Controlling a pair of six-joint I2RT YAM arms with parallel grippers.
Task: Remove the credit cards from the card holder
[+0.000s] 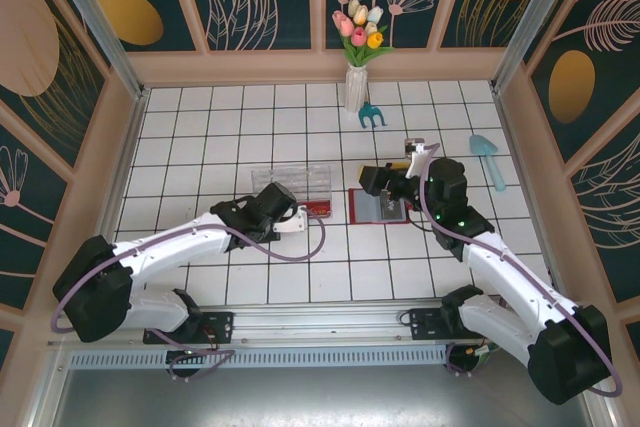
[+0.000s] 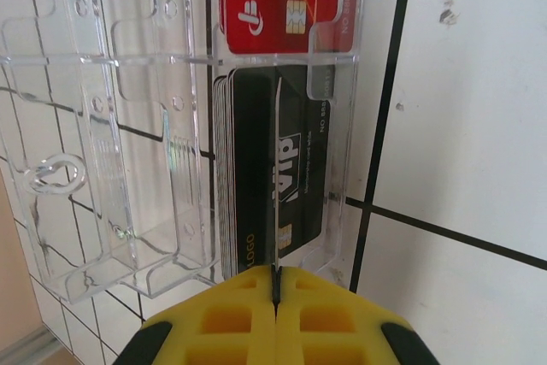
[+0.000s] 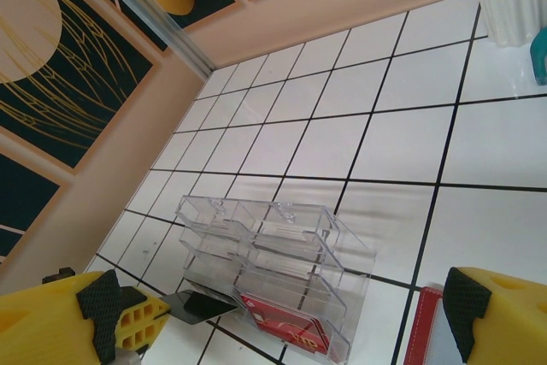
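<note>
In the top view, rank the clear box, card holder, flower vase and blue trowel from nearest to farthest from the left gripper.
From the left gripper, shut on a thin card:
1. Clear box, just beyond its jaws.
2. Card holder, to its right.
3. Flower vase, at the far wall.
4. Blue trowel, far right.

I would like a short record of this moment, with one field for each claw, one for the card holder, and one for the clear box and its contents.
left claw: shut on a thin card, seen edge-on, reaching over the box
right claw: wide open, holding nothing, close to the card holder
card holder: red, lying flat with its grey inside showing, to the right of the box
clear box: one compartment holds a red card, the next holds a stack of dark cards
</note>
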